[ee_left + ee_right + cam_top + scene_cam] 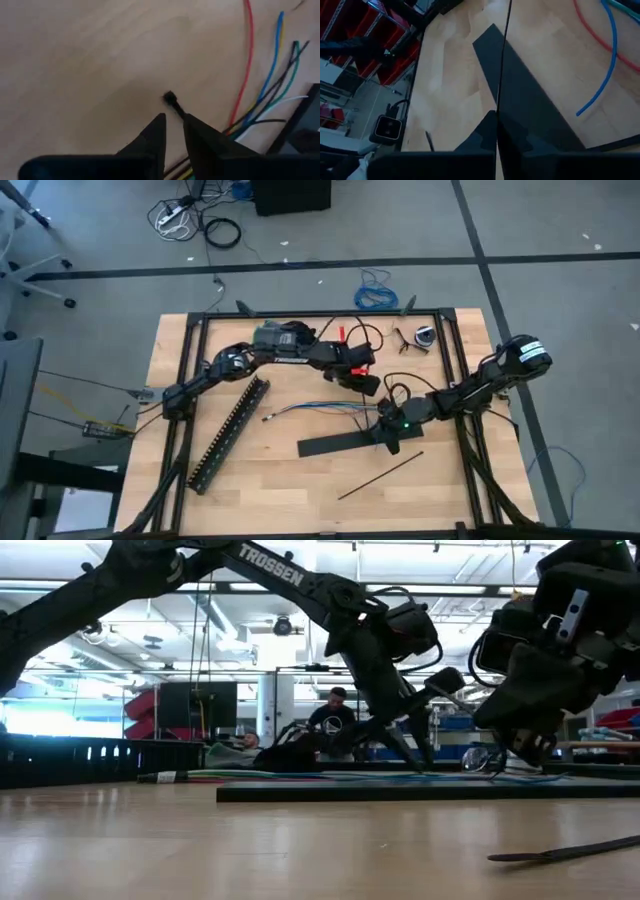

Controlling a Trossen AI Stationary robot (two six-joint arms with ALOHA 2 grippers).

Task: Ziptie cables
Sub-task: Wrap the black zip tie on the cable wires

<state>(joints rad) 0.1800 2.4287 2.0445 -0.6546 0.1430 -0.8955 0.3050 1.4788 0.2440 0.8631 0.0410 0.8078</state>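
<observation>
The cables [310,408] lie loose on the table's middle, and their coloured ends [270,85] fan apart beside my left gripper [368,385], which is partly open near a thin black ziptie. My right gripper [388,438] hangs over the flat black bar [335,444] and is shut on a ziptie strip [504,60]. Whether both are the same ziptie, I cannot tell. Another ziptie [380,475] lies flat on the wood near the front edge and also shows in the low view [565,852]. My left gripper [172,122] holds its two fingers apart near the ziptie's head. The small square head [170,96] sticks out past the fingertips, just over the bare wood. My right gripper [496,117] pinches the thin strip [499,102] between its two shut fingers. The strip runs straight on past the fingertips, along the fingers, above the flat black bar [520,95].
A long black slotted duct [230,432] lies slanted on the table's left half. Small tools [420,337] and a red item [345,332] sit at the far edge. A blue coiled cable [375,290] lies on the floor beyond. People sit in the room behind [335,710].
</observation>
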